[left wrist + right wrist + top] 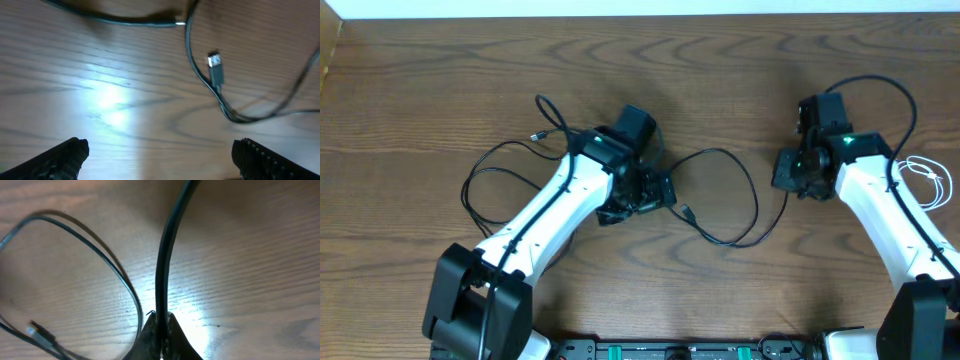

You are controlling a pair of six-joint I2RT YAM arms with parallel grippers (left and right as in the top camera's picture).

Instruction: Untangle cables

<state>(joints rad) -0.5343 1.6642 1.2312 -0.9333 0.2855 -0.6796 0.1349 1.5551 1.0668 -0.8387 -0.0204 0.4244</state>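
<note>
Your right gripper (161, 325) is pinched shut on a black cable (167, 255). It looks light and limp, so pull slowly or its loop will drag along. Your left gripper (160, 152) hangs spread over the table (100, 100), with a plug (215, 67) just beyond. Grab the cord right behind that plug. The white cable (932, 180) lies coiled beside your right arm.

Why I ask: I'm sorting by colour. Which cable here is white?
The small coiled white cable at the far right of the overhead view; the black cables are longer loops across the middle and left.
</note>
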